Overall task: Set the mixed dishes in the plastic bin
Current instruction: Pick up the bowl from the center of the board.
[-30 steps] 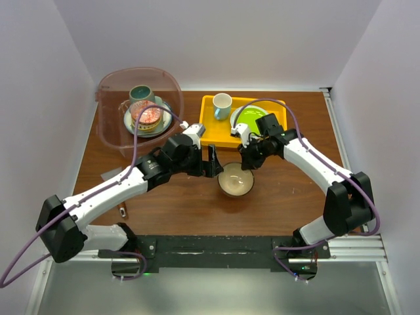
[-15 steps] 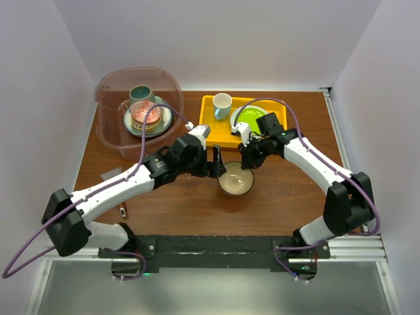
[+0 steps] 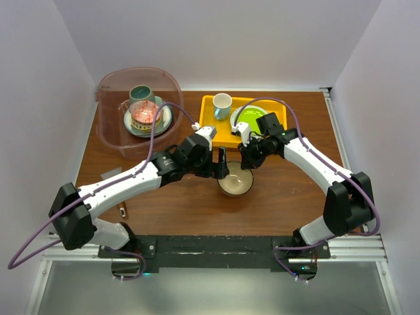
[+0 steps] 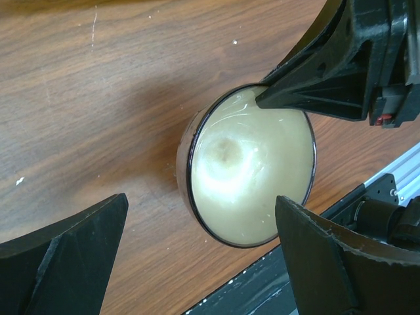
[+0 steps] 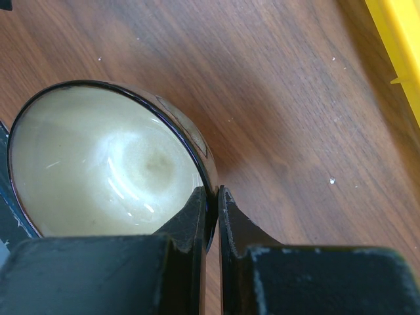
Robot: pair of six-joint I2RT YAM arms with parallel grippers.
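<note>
right gripper: clamped on rim of cream glazed bowl with dark edge | left gripper: jaws held wide apart beside bowl | bowl: held up above brown wooden table

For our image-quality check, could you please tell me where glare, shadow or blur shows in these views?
Left wrist: white glare inside the cream bowl, soft shadow on the tabletop beside it. Right wrist: glare streaks in the bowl, and the right tool pinching its rim is blurred near the lens. Top external: even light, sharp.
</note>
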